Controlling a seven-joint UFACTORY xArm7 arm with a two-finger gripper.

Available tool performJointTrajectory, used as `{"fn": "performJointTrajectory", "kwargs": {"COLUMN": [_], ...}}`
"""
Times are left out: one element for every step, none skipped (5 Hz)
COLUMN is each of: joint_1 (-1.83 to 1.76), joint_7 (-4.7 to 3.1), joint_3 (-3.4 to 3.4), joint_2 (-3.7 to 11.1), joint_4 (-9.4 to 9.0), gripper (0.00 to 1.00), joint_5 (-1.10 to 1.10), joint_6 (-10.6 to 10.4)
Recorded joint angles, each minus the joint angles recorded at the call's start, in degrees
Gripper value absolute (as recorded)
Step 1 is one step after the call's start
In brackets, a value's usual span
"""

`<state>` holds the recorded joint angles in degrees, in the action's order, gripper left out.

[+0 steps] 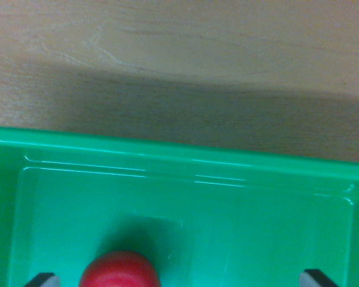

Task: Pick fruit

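Observation:
A red round fruit (pixel 119 270) lies on the floor of a green plastic bin (pixel 167 156), at the bottom edge of the wrist view; only its top shows. My gripper (pixel 179 280) is open, with just the dark tips of its two fingers visible, one at the lower left (pixel 43 279) and one at the lower right (pixel 318 278). The fruit sits between them, closer to the left fingertip, and touches neither.
The bin's far rim runs across the middle of the view, with its side walls at both edges. Beyond it is a wooden tabletop (pixel 185 54), partly in shadow.

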<state>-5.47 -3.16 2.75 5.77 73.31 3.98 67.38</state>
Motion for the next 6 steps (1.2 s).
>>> {"fn": "performJointTrajectory", "kwargs": {"joint_1": [0.00, -0.41, -0.41, -0.83, -0.83, -1.24], "joint_7": [0.00, -0.30, -0.30, -0.59, -0.59, -0.89], "joint_3": [0.00, 0.04, 0.04, 0.08, 0.08, 0.12], "joint_2": [0.00, 1.03, 1.03, 2.06, 2.06, 3.08], "joint_4": [0.00, -2.52, -2.52, -5.05, -5.05, -7.53], "gripper": [0.00, 0.00, 0.00, 0.00, 0.00, 0.00], "joint_5": [0.00, -0.04, -0.04, -0.07, -0.07, -0.10], "joint_6": [0.00, -2.72, -2.72, -5.46, -5.46, -8.14]}}
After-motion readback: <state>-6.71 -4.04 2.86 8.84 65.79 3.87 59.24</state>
